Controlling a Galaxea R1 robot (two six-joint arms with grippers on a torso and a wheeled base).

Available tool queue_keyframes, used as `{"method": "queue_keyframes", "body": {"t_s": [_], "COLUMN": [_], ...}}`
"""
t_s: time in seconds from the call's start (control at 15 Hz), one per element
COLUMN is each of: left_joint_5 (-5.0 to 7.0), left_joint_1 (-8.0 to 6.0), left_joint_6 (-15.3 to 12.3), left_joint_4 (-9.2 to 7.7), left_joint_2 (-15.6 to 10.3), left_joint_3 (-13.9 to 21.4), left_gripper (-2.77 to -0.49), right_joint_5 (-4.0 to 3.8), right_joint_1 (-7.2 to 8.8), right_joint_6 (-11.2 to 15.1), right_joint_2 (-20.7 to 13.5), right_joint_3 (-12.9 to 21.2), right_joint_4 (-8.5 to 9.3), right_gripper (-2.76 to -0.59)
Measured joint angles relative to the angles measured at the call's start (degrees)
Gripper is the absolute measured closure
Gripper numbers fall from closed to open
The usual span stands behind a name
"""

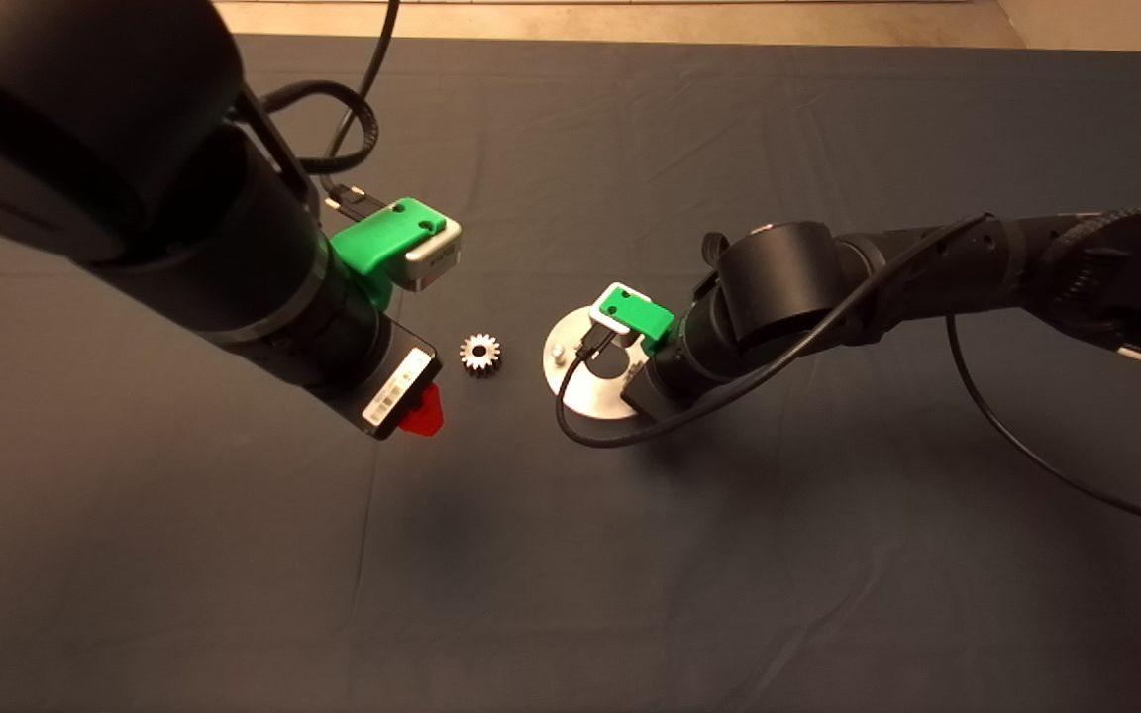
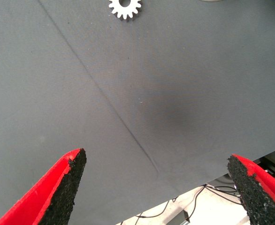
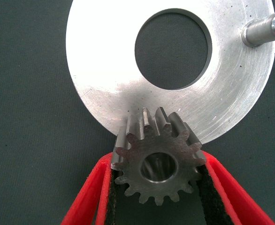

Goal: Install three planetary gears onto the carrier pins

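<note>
the right gripper pinches one planetary gear over the carrier disc, near a pin; a misaligned bore could jam or slip. the left gripper hangs wide open and empty near a spare gear on the mat. the right arm hides part of the disc.

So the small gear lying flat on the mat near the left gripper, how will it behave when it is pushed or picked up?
The gear looks like solid metal, so probably rigid and heavy for its size. Lying flat on the cloth mat, it should slide rather than roll if nudged. Its pointed teeth may give the pads of the open left gripper grip, though it sits low.
</note>
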Motion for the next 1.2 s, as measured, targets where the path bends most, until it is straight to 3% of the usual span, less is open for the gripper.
{"method": "queue_keyframes", "body": {"t_s": [0.53,0.8,1.2], "left_joint_5": [0.00,0.00,0.00], "left_joint_1": [0.00,0.00,0.00], "left_joint_6": [0.0,0.0,0.0], "left_joint_4": [0.00,0.00,-0.01], "left_joint_2": [0.0,0.0,0.0], "left_joint_3": [0.0,0.0,0.0], "left_gripper": [-2.17,-2.17,-2.17], "right_joint_5": [-0.22,-0.40,-0.41], "right_joint_1": [0.02,0.02,0.02], "right_joint_6": [0.0,0.0,0.0], "right_joint_2": [0.0,0.1,0.2], "right_joint_3": [0.0,0.0,0.0], "right_joint_4": [0.00,0.00,0.00], "right_gripper": [-1.18,-1.41,-1.42]}}
